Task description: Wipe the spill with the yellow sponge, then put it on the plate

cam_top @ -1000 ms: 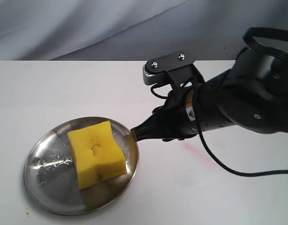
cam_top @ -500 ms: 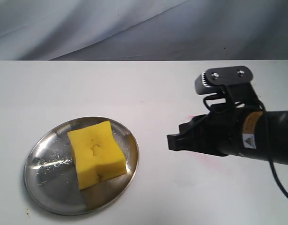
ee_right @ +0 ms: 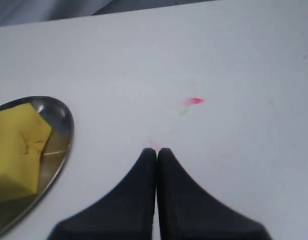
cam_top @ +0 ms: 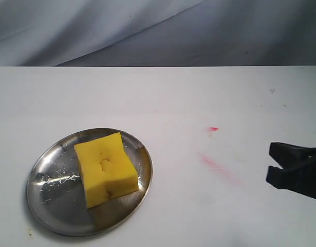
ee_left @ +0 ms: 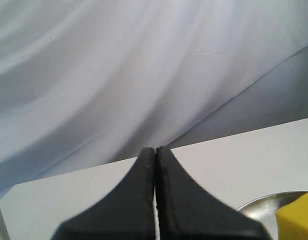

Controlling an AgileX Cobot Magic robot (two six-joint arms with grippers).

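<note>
The yellow sponge point(cam_top: 105, 167) lies on the silver plate point(cam_top: 52, 193) at the front left of the white table. Nothing holds it. No pale yellowish spill shows on the table in any view. My right gripper point(cam_top: 271, 164) is at the right edge of the exterior view, far from the plate, and only its black fingertips show. In the right wrist view the gripper point(ee_right: 157, 150) is shut and empty, with the sponge point(ee_right: 16, 150) and plate point(ee_right: 61, 127) off to one side. My left gripper point(ee_left: 155, 148) is shut and empty, with the plate's rim point(ee_left: 256, 204) and a sponge corner point(ee_left: 299, 220) nearby.
A pinkish-red smear point(cam_top: 215, 165) and a red dot point(cam_top: 213, 128) mark the table between the plate and the right gripper; the dot point(ee_right: 194, 101) also shows in the right wrist view. A grey cloth backdrop point(cam_top: 147, 31) hangs behind the table.
The right arm has drawn back from the plate's rim to the right, leaving only its fingertips in the exterior view. Sponge and plate have not moved.
</note>
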